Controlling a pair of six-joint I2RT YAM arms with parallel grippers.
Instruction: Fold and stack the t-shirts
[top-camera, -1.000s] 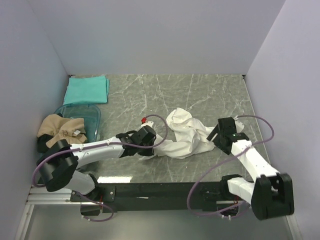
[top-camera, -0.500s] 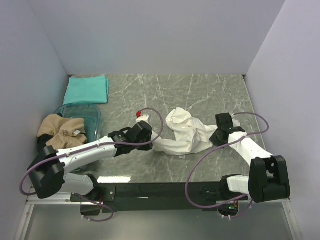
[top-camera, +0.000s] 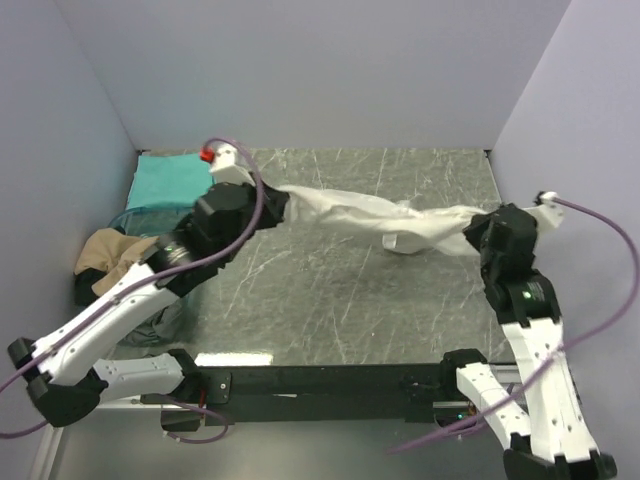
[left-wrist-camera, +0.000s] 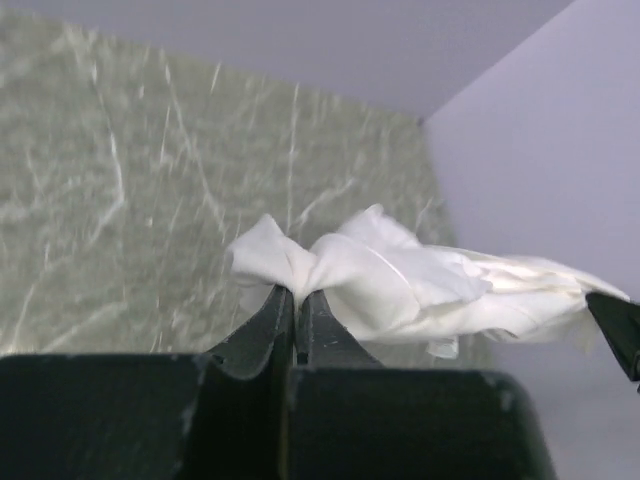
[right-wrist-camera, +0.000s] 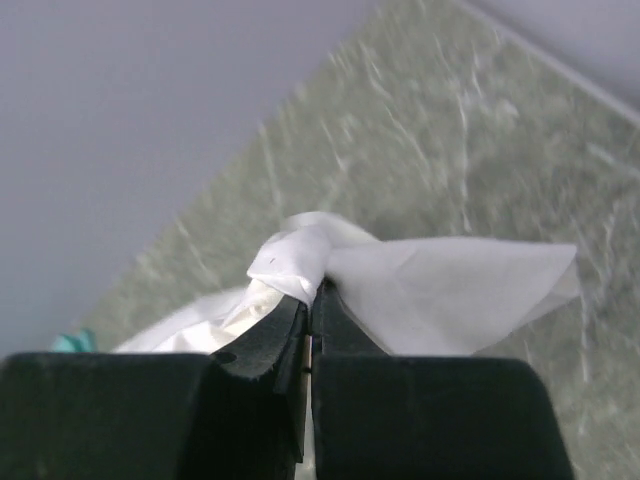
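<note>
Grey-green veined marble tabletop (top-camera: 340, 300), plain pale lilac walls (top-camera: 320, 70) on three sides, even light.

This looks like a robotics lab test cell: bare lavender walls (top-camera: 300, 70) box in a marble-patterned table (top-camera: 330, 300), and two white arms (top-camera: 115, 312) are bolted to a black rail (top-camera: 320, 383) along the frame's bottom edge.

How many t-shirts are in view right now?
3. White t-shirt stretched between the left tool and right tool; teal t-shirt folded at the far-left corner; tan t-shirt bunched at the left edge. The left arm may hide more.
</note>
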